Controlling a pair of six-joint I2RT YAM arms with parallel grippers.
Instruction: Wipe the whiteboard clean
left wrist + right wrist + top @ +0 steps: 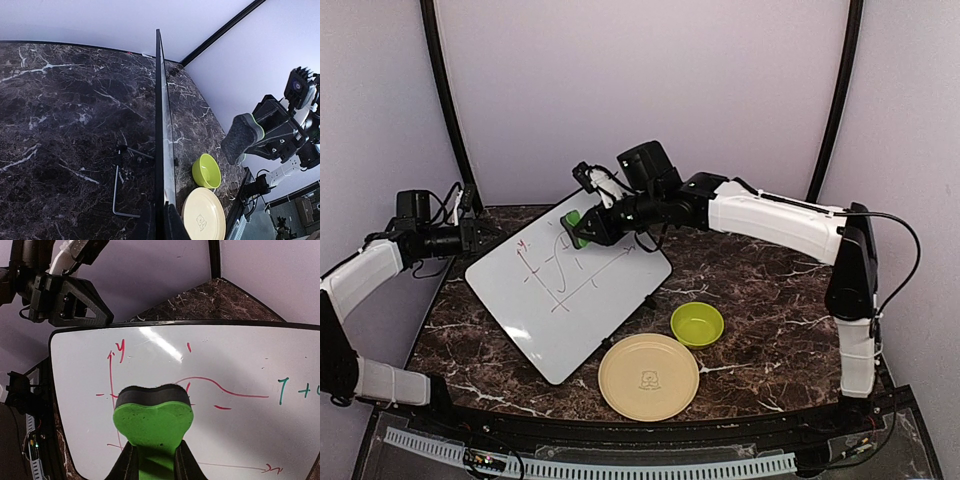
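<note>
The whiteboard point(582, 300) stands tilted on the left of the table, with a red graph drawn on it. My left gripper point(477, 238) is still part open around its left corner. In the left wrist view the board point(159, 110) shows edge-on between my fingers point(172, 225). My right gripper point(586, 230) is shut on a green eraser with a black felt face point(575, 228), held in front of the board's upper part. In the right wrist view the eraser point(152, 415) sits over the graph on the whiteboard point(235, 360). The left wrist view shows the eraser point(241, 137) apart from the surface.
A round beige plate point(648, 376) and a green bowl point(697, 324) sit right of the board's near corner. They also show in the left wrist view, the bowl point(206, 171) and the plate point(202, 215). A metal wire stand point(117, 190) lies behind the board.
</note>
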